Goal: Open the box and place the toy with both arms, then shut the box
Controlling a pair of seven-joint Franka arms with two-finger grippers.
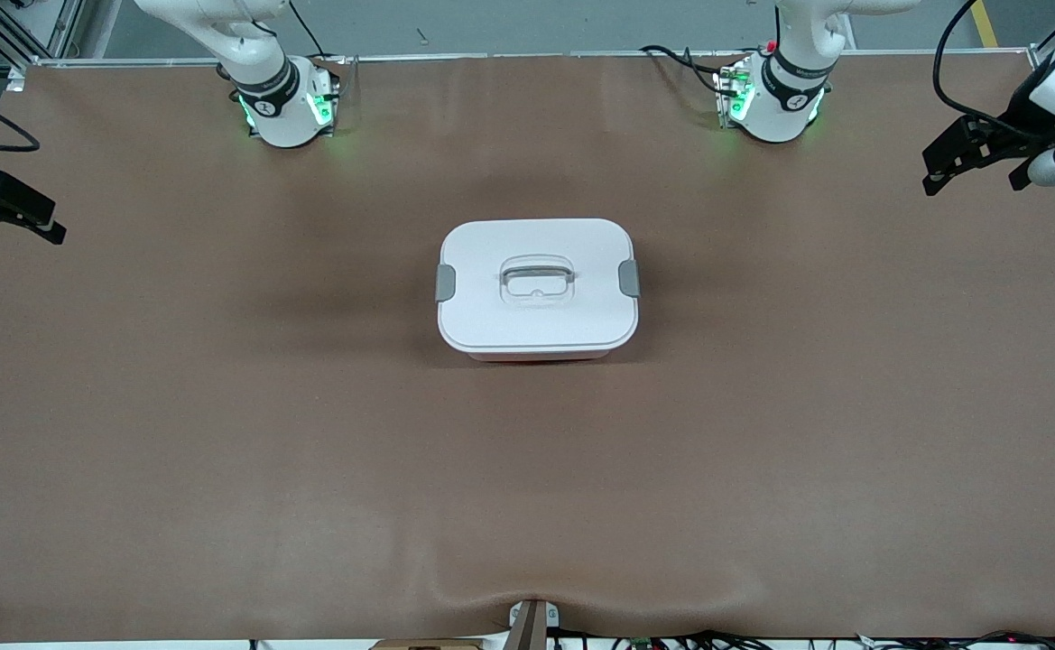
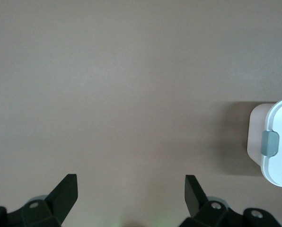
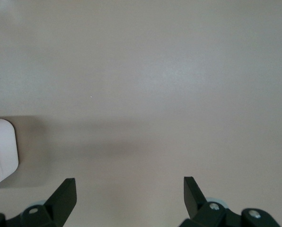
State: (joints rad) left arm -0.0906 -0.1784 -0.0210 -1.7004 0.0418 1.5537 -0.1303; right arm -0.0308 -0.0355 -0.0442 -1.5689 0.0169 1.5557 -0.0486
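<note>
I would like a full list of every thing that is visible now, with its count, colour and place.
box: one, pink tub, middle of the table, shut.
lid: one, white, on the box.
latches: two, grey, one at each short end of the lid.
handle: one, clear, recessed in the lid's middle.
table: one, brown surface.
toy: none visible.
left gripper: one, black, open, over bare table at the left arm's end; waits.
right gripper: one, black, open, over bare table at the right arm's end; waits.
</note>
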